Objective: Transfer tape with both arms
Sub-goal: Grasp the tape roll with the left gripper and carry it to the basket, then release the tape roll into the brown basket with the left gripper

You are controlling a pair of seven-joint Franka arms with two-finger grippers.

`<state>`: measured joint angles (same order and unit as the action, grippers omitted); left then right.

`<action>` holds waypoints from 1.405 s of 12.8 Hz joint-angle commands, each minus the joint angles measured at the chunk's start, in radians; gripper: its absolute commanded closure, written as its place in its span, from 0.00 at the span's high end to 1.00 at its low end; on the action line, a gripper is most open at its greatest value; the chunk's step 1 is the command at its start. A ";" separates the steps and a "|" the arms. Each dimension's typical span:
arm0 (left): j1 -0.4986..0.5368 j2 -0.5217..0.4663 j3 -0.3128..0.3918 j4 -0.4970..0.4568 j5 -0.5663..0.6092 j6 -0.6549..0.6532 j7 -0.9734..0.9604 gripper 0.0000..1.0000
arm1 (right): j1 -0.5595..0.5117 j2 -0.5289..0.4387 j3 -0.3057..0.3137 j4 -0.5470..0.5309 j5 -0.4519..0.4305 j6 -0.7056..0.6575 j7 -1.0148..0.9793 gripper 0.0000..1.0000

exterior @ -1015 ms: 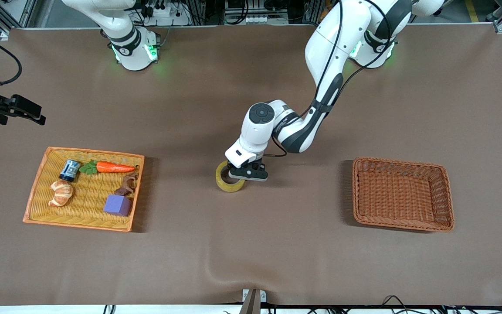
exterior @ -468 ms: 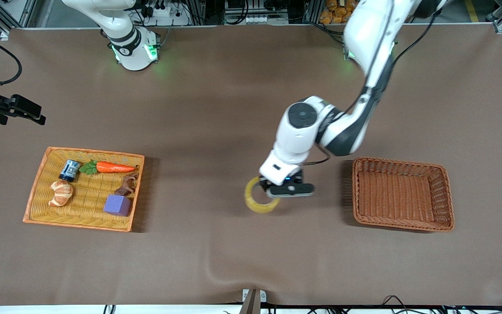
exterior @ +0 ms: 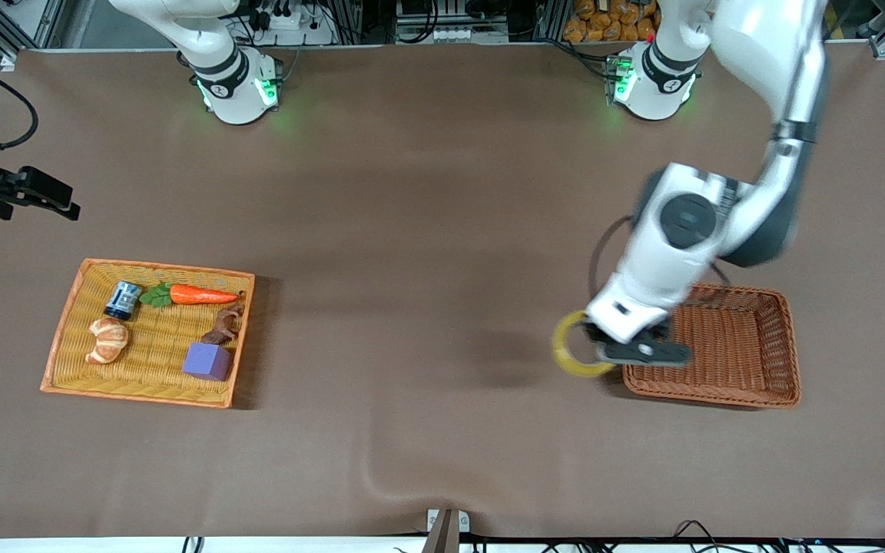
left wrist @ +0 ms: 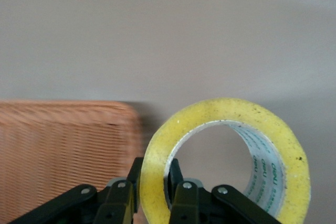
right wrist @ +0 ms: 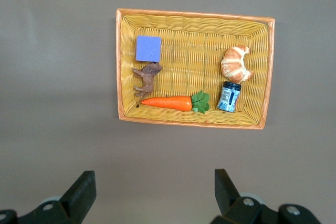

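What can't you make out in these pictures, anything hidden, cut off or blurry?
- Front view: the left end effector and wrist are motion-blurred; the part of the tape that it grips is hidden under it.
- Front view: the brown basket has one corner covered by the left arm.
- Left wrist view: the tape's lower edge is cut off by the frame.
- Right wrist view: the label on the small jar is too small to read.

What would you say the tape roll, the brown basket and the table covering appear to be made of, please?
Tape roll: glossy yellowish translucent plastic film wound on a pale printed core, probably cardboard. Brown basket: woven wicker or rattan-like strands, matte reddish brown; the ribbed weave shows, though it could be plastic imitation. Table covering: matte brown sheet, seemingly cloth or soft mat, since it ripples near the front camera's edge.
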<state>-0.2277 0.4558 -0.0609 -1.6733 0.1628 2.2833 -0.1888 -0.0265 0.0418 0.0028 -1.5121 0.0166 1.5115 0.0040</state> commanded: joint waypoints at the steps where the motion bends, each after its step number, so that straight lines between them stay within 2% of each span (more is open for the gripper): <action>1: 0.108 -0.029 -0.025 -0.074 0.009 0.012 0.216 0.00 | -0.019 -0.022 0.013 -0.016 0.000 0.003 -0.001 1.00; 4: 0.208 -0.022 -0.030 -0.115 0.009 0.010 0.408 0.00 | -0.021 -0.022 0.013 -0.016 0.000 0.004 -0.001 1.00; 6: 0.255 0.004 -0.033 -0.120 0.001 0.010 0.457 0.00 | -0.021 -0.020 0.013 -0.016 0.000 0.004 0.001 1.00; 7: 0.257 0.009 -0.031 -0.120 -0.005 0.010 0.466 0.09 | -0.021 -0.020 0.013 -0.016 0.000 0.004 -0.001 1.00; 8: 0.255 0.009 -0.031 -0.118 -0.005 0.007 0.466 0.44 | -0.021 -0.020 0.013 -0.016 0.000 0.004 -0.001 1.00; 9: 0.257 0.009 -0.031 -0.112 -0.005 0.001 0.466 0.99 | -0.021 -0.020 0.013 -0.016 0.000 0.004 -0.001 1.00; 11: 0.251 -0.044 -0.045 -0.108 -0.022 -0.053 0.470 1.00 | -0.021 -0.020 0.013 -0.016 0.000 0.006 -0.001 1.00; 12: 0.249 -0.087 -0.080 -0.095 -0.041 -0.094 0.450 1.00 | -0.021 -0.020 0.013 -0.016 0.000 0.006 0.001 1.00; 15: 0.248 -0.198 -0.147 -0.027 -0.077 -0.232 0.258 1.00 | -0.021 -0.020 0.013 -0.016 0.000 0.006 0.001 1.00; 18: 0.249 -0.232 -0.195 0.142 -0.078 -0.506 0.174 1.00 | -0.021 -0.020 0.013 -0.014 0.000 0.006 0.001 1.00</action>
<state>0.0164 0.2332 -0.2407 -1.6257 0.1019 1.9162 0.0208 -0.0276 0.0417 0.0011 -1.5122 0.0166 1.5133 0.0040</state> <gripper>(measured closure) 0.000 0.000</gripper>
